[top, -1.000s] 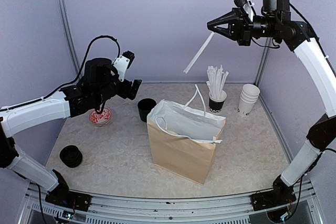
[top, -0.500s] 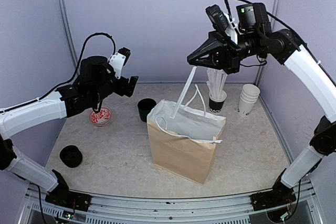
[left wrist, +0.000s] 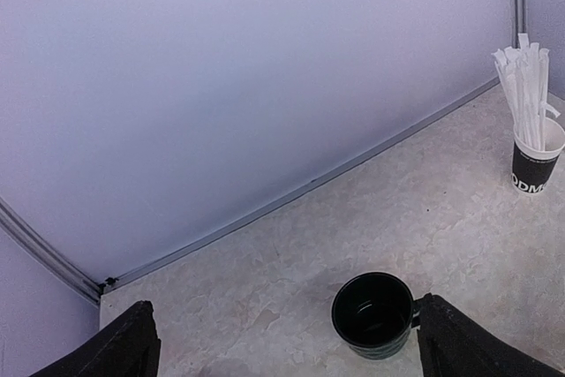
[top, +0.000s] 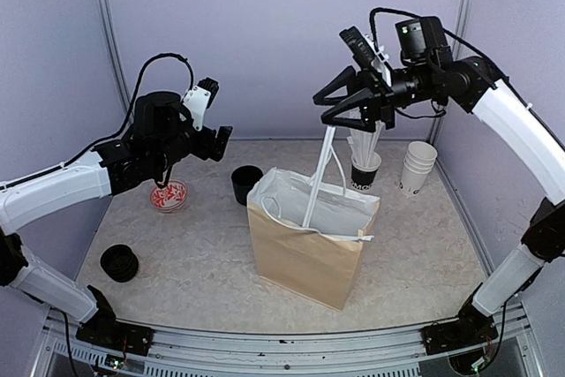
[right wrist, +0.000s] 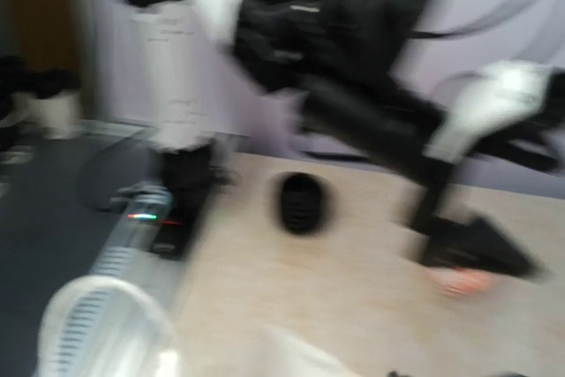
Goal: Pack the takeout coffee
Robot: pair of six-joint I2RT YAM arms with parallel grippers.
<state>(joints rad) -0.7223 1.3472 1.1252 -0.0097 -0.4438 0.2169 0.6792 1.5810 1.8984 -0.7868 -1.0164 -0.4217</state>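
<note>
No lidded white takeout cup shows in any view. A brown paper bag [top: 305, 253] with a white lining stands open mid-table. A long white wrapped straw [top: 316, 178] leans upright inside it, its top just under my right gripper [top: 320, 110]. That gripper hangs above the bag's back rim, jaws spread, holding nothing. My left gripper [top: 221, 116] is open and empty, raised over the back left of the table. In the left wrist view its fingers [left wrist: 132, 346] stand wide apart above a dark mug [left wrist: 373, 314]. The right wrist view is blurred.
A dark mug [top: 246, 184] stands left of the bag. A black-banded cup of wrapped straws [top: 365, 169] and a stack of lidless white cups [top: 418, 168] stand behind it on the right. A red-and-white disc [top: 169, 196] and stacked black lids [top: 119, 262] lie at the left.
My right gripper swung down and left over the bag carrying the straw, then opened. The straw now stands in the bag. My left gripper rose slightly.
</note>
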